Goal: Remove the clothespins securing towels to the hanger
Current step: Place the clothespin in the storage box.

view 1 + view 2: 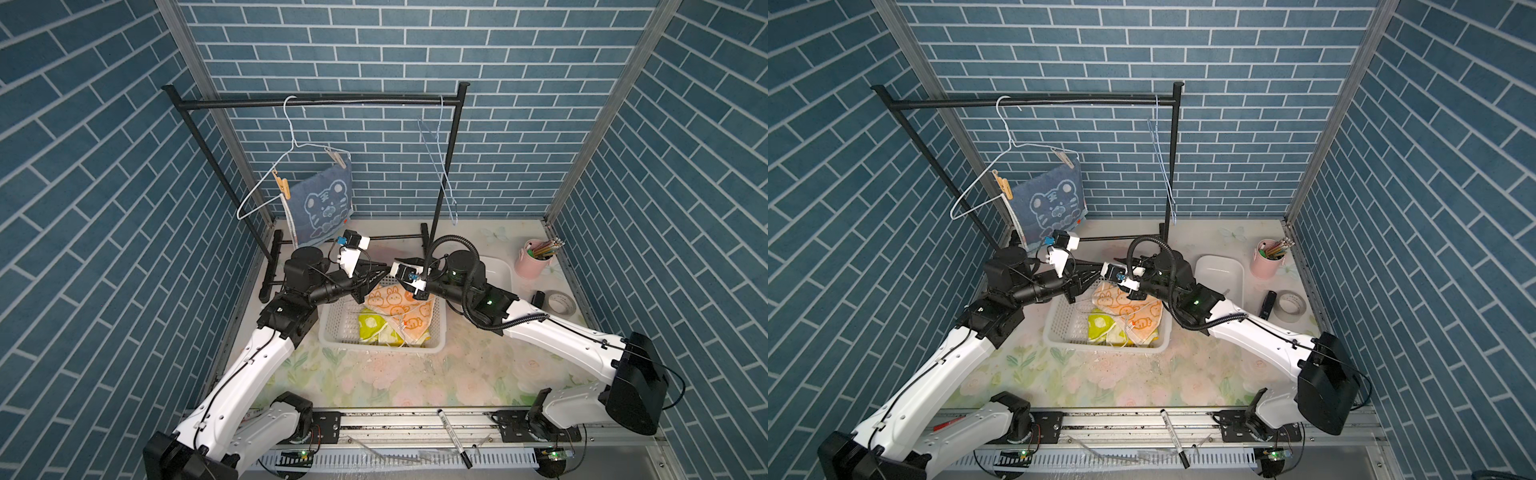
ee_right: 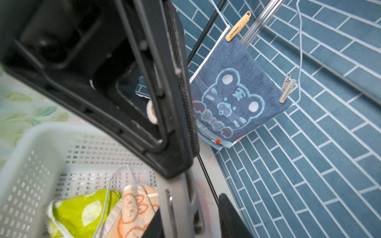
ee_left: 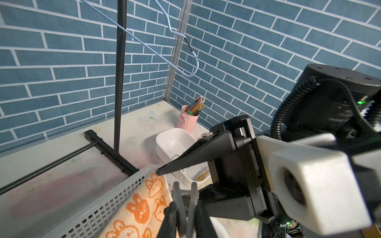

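You have the left gripper [image 3: 185,208] pinched on a pale grey clothespin [image 3: 185,191], prongs poking up above the far edge of the basket [image 3: 99,208]. The right gripper [image 3: 165,170] noses in just beside it, and whether its jaws are open or closed I cannot tell from here. This reads like a hand-over, so keep the left grip firm until the right has the pin squarely by its flat sides, not on the spring, and let go only then. A slip drops it among the cloths. The white tub [image 3: 175,142] just behind is, I'd guess, where it goes. Up on the rack two clothespins are left for you: a tan one [image 2: 238,25] on one top corner of the blue tiger towel [image 2: 233,92] and a grey one [image 2: 287,88] on the other, both clamping it to the white wire hanger [image 1: 266,178]. The bunny towel [image 1: 390,301] and the yellow-green towel [image 1: 370,326] lie crumpled in the basket, off the hanger.
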Motion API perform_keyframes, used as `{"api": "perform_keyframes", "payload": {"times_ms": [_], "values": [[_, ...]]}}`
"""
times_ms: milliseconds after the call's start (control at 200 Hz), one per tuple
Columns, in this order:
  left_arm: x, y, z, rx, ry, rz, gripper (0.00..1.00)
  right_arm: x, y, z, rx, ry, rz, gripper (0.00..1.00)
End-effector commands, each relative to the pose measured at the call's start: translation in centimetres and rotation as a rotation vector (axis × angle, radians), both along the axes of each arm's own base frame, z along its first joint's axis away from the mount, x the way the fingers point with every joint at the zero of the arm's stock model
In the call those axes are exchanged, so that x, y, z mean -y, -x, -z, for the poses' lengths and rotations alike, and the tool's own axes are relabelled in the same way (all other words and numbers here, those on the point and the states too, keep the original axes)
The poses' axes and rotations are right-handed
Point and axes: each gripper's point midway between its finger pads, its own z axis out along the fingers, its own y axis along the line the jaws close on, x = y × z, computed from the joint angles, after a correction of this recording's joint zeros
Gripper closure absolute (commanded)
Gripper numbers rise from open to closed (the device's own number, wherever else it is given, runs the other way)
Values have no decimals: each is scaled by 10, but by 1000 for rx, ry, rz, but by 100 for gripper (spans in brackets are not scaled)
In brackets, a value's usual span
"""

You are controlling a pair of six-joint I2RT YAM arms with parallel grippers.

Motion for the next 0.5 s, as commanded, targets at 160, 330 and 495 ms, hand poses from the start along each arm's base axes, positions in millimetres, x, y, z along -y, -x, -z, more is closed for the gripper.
{"api": "perform_keyframes", "payload": {"times_ms": [160,330,495], "values": [[2,-4,-2,1,26,0,81,0,5,-20,-9,-69,-18,93],[-1,-3,-16,47,45,-13,58,15,0,-9,-13,-37,50,100],[-9,-3,-25,99,45,-63,43,40,-7,10,-50,30,149,100]]}}
